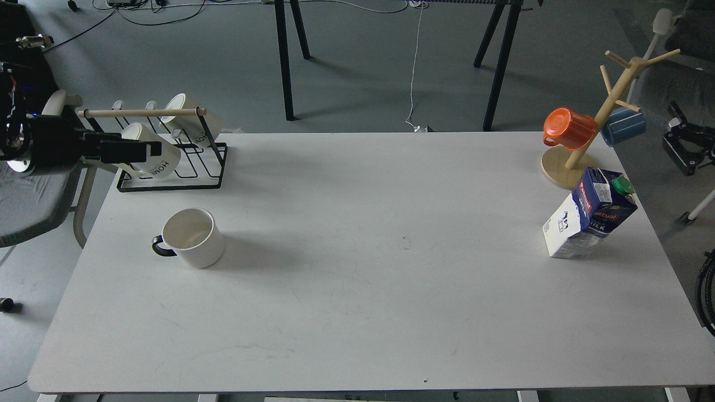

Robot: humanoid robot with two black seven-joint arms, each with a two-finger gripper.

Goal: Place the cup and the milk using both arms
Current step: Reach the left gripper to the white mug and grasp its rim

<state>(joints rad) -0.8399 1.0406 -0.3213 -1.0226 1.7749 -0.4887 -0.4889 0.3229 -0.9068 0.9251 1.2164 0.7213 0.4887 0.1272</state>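
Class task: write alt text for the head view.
A white table holds a cup at left and a milk carton at right. The left gripper hovers by a mug rack; a mug tree stands far right.

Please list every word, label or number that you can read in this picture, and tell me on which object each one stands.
"HOME": upside down on the white mug in the black rack.
"MILK", partly readable: on the milk carton.
The carton's red brand label is too blurred to read.
The plain cup, orange mug and blue mug show no text.
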